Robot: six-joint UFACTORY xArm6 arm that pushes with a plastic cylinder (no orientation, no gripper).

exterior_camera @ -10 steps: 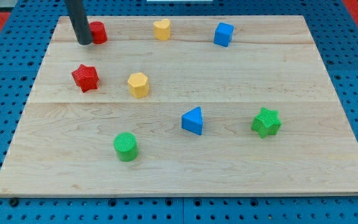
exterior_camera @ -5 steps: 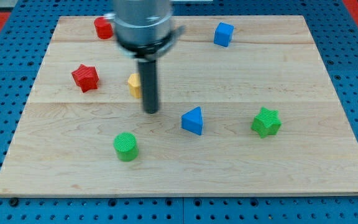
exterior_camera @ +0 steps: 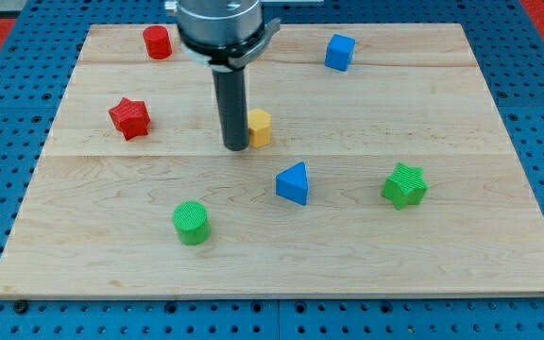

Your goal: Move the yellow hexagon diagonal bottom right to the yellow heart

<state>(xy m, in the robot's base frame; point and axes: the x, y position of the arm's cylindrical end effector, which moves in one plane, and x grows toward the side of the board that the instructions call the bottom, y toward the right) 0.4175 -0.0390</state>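
The yellow hexagon (exterior_camera: 260, 127) lies near the middle of the wooden board (exterior_camera: 442, 236). My tip (exterior_camera: 236, 146) rests on the board right against the hexagon's left side, and the rod hides part of it. The yellow heart is hidden behind the arm's body at the view's top, so I cannot see where it stands.
A red cylinder (exterior_camera: 157, 42) is at the top left, a blue cube (exterior_camera: 340, 51) at the top right. A red star (exterior_camera: 129, 117) is at the left. A blue triangle (exterior_camera: 293, 182), a green star (exterior_camera: 404, 185) and a green cylinder (exterior_camera: 192, 223) lie lower down.
My tip swept from the top left down past the hexagon, then to its left side. The hexagon has slid to the right by about its own width.
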